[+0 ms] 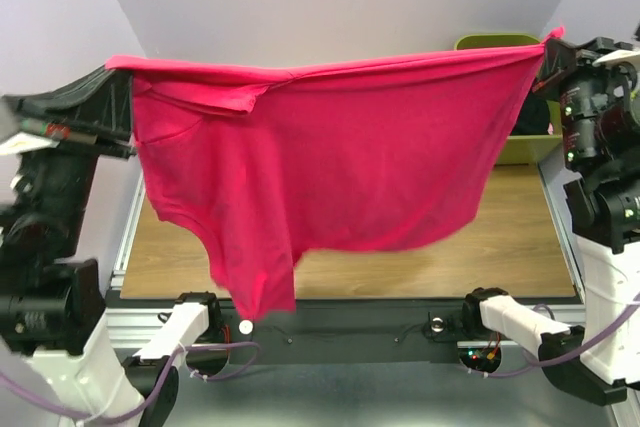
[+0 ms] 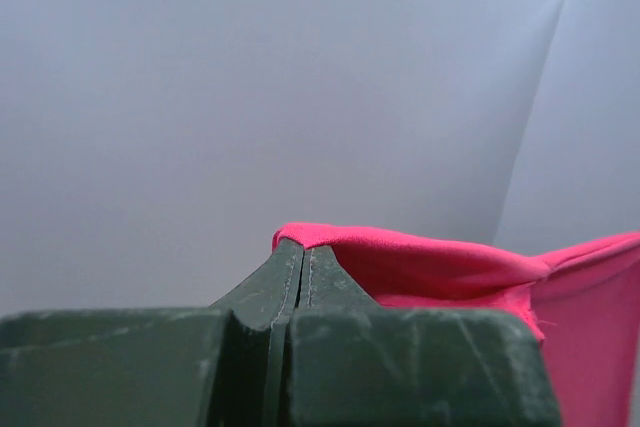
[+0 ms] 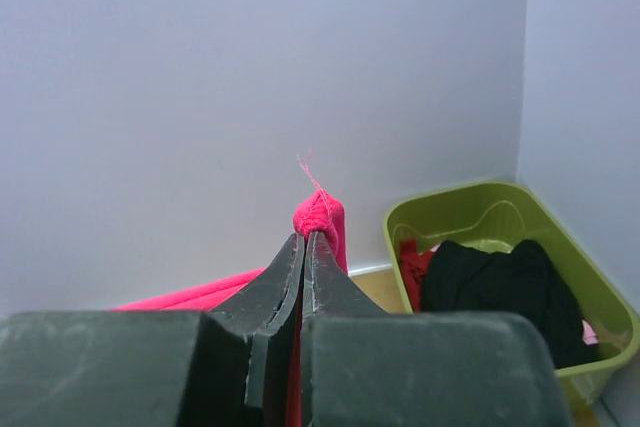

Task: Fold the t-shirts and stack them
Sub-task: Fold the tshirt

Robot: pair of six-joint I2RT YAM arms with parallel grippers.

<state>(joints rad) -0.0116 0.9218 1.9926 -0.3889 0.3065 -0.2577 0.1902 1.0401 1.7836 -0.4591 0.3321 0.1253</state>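
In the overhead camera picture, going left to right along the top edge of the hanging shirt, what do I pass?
Left tool pinching one corner → pink t-shirt stretched wide in the air → right tool pinching the other corner.

**Top view.** The magenta-pink cloth t-shirt (image 1: 340, 157) hangs spread between the two hands, above the brown wooden worktop (image 1: 500, 247). The left hand (image 1: 120, 77), at the left of the scene, is closed on the shirt's upper left corner. The right hand (image 1: 548, 57), at the right, is closed on its upper right corner. The shirt's top edge runs from one hand to the other, and its lowest part hangs toward the left, crossing the worktop's near edge in this view. The olive-green plastic bin (image 1: 528, 147) stands behind the shirt, at the worktop's far right corner.

**Right wrist view.** The black cloth garment (image 3: 500, 282) lies in the bin, with a red cloth (image 3: 410, 265) just left of it.
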